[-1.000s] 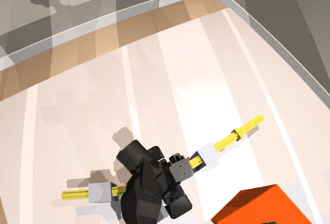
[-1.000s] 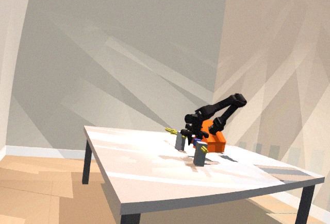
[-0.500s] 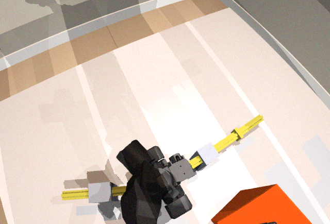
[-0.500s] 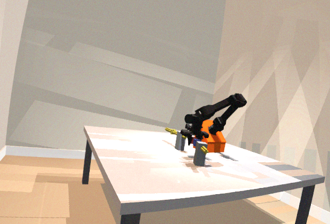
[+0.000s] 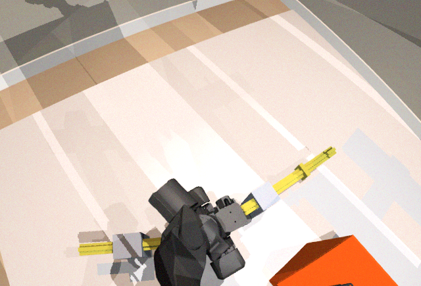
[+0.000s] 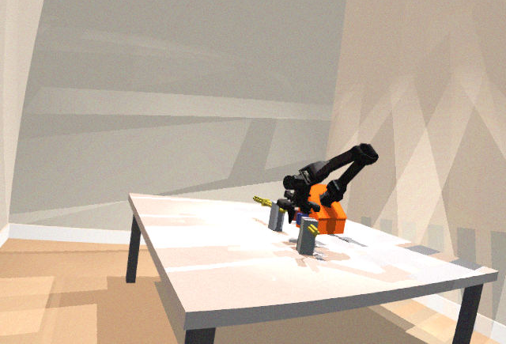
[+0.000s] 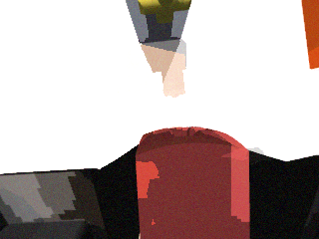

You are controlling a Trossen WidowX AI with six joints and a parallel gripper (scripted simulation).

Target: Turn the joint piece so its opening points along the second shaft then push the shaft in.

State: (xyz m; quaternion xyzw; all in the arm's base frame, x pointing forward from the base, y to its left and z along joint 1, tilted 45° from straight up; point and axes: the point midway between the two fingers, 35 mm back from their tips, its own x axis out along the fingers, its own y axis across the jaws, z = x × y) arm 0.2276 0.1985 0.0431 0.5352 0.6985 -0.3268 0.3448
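Note:
My gripper (image 7: 174, 142) is shut on the red joint piece (image 7: 189, 199), with a black finger on each side of it. The arm hides the piece in the top view. A blue part (image 6: 301, 217) shows beside the near block. The first yellow shaft (image 5: 95, 248) (image 6: 314, 229) runs through its grey block (image 5: 127, 245) (image 6: 306, 238). The second yellow shaft (image 5: 289, 181) (image 6: 262, 201) (image 7: 164, 7) has a collar and passes through the other grey block (image 5: 264, 196) (image 6: 275, 217) (image 7: 135, 15). In the wrist view its near end is apart from the joint piece. The piece's opening cannot be made out.
A large orange block (image 5: 336, 262) (image 6: 330, 225) (image 7: 311, 35) stands at the arm's base side. The black arm (image 5: 187, 238) (image 6: 315, 170) hangs over the space between the two grey blocks. Bright light and shadow patches lie on the table (image 5: 135, 146) (image 6: 228, 287).

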